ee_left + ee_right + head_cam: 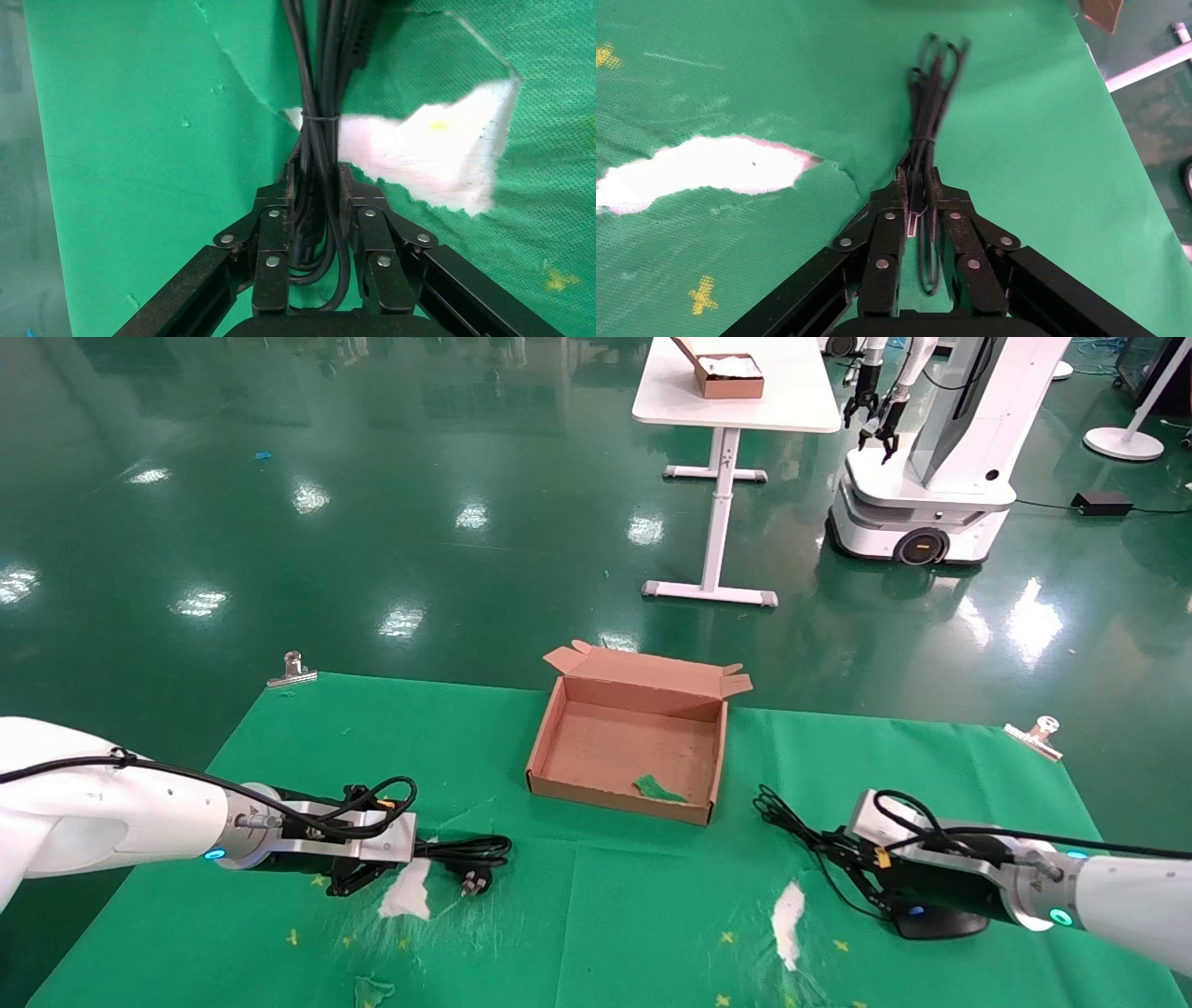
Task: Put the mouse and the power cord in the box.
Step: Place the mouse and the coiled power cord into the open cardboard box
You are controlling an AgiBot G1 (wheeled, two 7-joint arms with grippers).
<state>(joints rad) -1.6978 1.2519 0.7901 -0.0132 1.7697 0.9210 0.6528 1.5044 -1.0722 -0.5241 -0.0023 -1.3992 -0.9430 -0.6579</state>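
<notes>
A: Progress?
B: Nothing packed. Right gripper (917, 200) clamps the mouse's bundled wire; mouse (939, 921) sits on the cloth under it. Left gripper (314, 196) pinches the power cord (463, 852). Box (712, 775) beyond holds neither.
A: Any labels?
B: None readable.

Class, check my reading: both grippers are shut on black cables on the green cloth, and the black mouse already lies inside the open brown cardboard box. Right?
No. The head view shows the brown cardboard box without the black mouse, which lies on the green cloth under the right arm.
</notes>
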